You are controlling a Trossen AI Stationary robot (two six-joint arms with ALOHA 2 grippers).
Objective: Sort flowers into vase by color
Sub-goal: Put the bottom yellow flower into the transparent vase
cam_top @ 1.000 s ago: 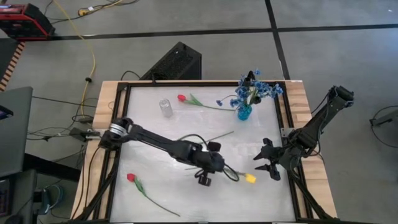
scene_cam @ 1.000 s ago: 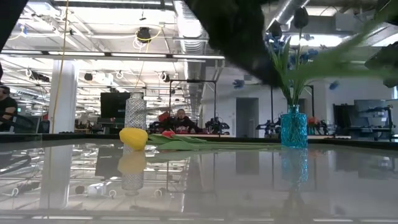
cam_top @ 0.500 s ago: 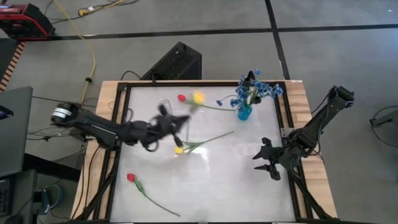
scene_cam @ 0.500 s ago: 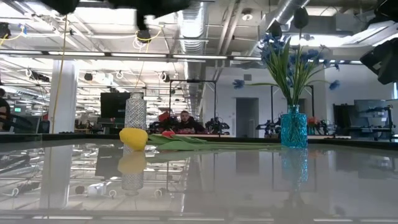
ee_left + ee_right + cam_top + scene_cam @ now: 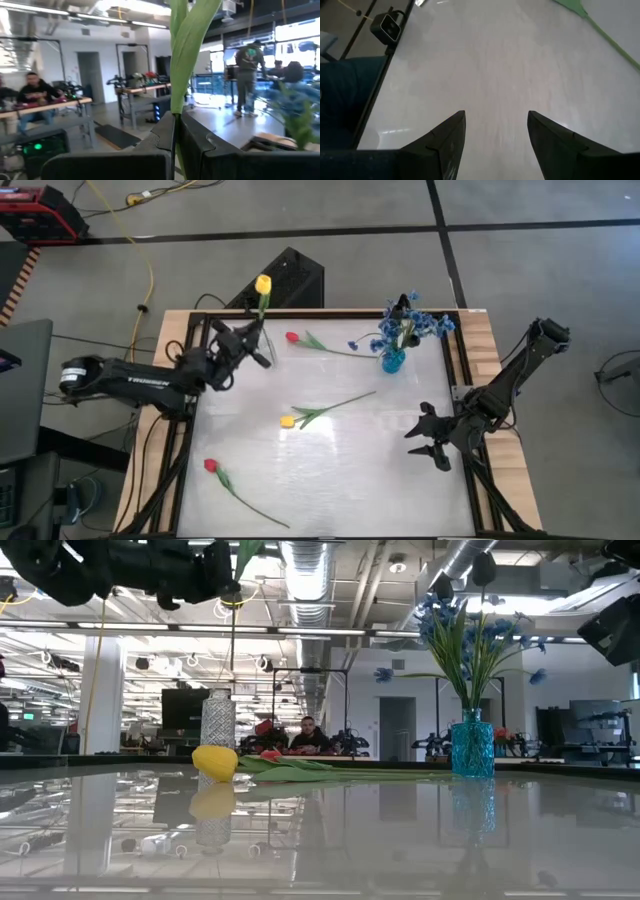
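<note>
the left hand [image 5: 255,340] is clamped tight on the green stem of a yellow tulip [image 5: 263,284], which stands upright above it, bud at 12 o'clock from the fingers and out past the far edge of the surface [image 5: 330,480]. in the left wrist view the stem and leaf [image 5: 186,50] rise straight from between the closed fingers [image 5: 165,132]. a clear glass vase [image 5: 217,718] sits just under that hand, at the surface's 11 o'clock corner. a second yellow tulip [image 5: 288,421] lies flat near the centre, its stem running toward 2 o'clock. a red tulip [image 5: 292,337] lies at 12 o'clock, just beside the held stem, with its own stem stretching toward the blue vase [image 5: 392,361] at 1 o'clock, which holds blue sprigs [image 5: 420,325] and a black-headed flower [image 5: 484,568]. another red tulip [image 5: 211,466] lies at 7 o'clock.

the right hand [image 5: 428,442] hangs at 4 o'clock, fingers spread wide and holding nothing, well apart from every flower.

the surface is white, glossy and dark-framed. beyond it is an open workshop with benches, where a person [image 5: 308,735] sits and another [image 5: 248,70] stands.
</note>
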